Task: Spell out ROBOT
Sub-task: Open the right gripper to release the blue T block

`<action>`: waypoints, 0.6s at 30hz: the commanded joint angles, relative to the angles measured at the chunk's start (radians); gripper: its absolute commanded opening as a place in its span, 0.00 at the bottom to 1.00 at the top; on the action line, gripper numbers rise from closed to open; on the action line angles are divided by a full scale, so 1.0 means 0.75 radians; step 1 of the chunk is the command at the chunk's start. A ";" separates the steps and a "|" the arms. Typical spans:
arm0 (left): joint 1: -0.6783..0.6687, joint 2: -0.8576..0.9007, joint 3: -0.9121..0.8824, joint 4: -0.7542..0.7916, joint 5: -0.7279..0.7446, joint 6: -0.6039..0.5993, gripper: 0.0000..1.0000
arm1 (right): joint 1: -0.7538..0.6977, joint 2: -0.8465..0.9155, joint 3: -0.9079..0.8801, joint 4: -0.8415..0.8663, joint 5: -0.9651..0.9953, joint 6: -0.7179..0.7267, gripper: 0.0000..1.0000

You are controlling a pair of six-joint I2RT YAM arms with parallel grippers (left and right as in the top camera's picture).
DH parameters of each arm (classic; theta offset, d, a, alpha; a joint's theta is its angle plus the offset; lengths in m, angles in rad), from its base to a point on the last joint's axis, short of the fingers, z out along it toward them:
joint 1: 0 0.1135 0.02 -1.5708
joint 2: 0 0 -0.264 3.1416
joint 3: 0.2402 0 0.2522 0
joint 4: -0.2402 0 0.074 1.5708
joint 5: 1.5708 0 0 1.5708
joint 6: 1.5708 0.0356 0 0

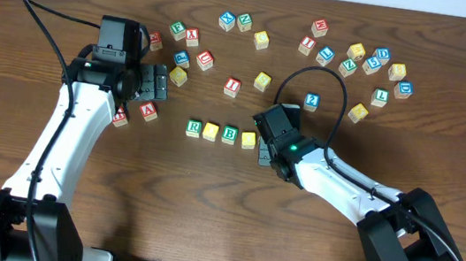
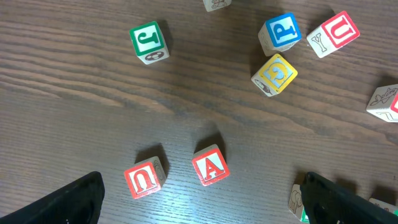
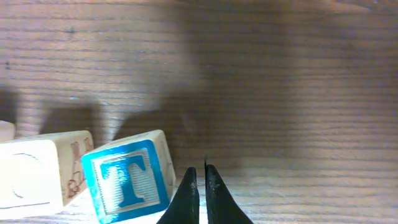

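Note:
On the table, a row reads green R (image 1: pixel 193 127), yellow cube (image 1: pixel 211 130), green B (image 1: pixel 230 134), yellow cube (image 1: pixel 249 139). My right gripper (image 1: pixel 263 157) sits at the row's right end and covers the T cube from above. The right wrist view shows the blue T cube (image 3: pixel 127 183) slightly tilted on the wood, beside a pale cube (image 3: pixel 37 177). My right gripper (image 3: pixel 200 174) is shut and empty, just right of the T. Farther left, my left gripper (image 1: pixel 160 83) is open and empty. In the left wrist view, the left gripper (image 2: pixel 200 194) hangs above a red A (image 2: pixel 209 167).
Loose cubes lie across the back of the table, with a cluster (image 1: pixel 375 63) at the back right. Red A (image 1: pixel 148 111) and another red cube (image 1: pixel 120 118) lie by the left arm. The left wrist view also shows a green J (image 2: pixel 149 41) and a blue P (image 2: pixel 280 32).

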 commanded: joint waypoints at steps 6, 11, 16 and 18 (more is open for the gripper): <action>0.005 -0.002 -0.013 -0.005 0.009 0.018 0.99 | 0.009 -0.001 0.007 0.027 -0.044 -0.041 0.01; 0.005 -0.002 -0.013 -0.005 0.009 0.018 0.99 | 0.009 -0.001 0.007 0.039 -0.073 -0.062 0.01; 0.005 -0.002 -0.013 -0.005 0.009 0.018 0.99 | 0.009 -0.001 0.007 0.054 -0.089 -0.064 0.01; 0.005 -0.002 -0.013 -0.005 0.009 0.018 0.99 | 0.009 -0.001 0.007 0.054 -0.089 -0.065 0.01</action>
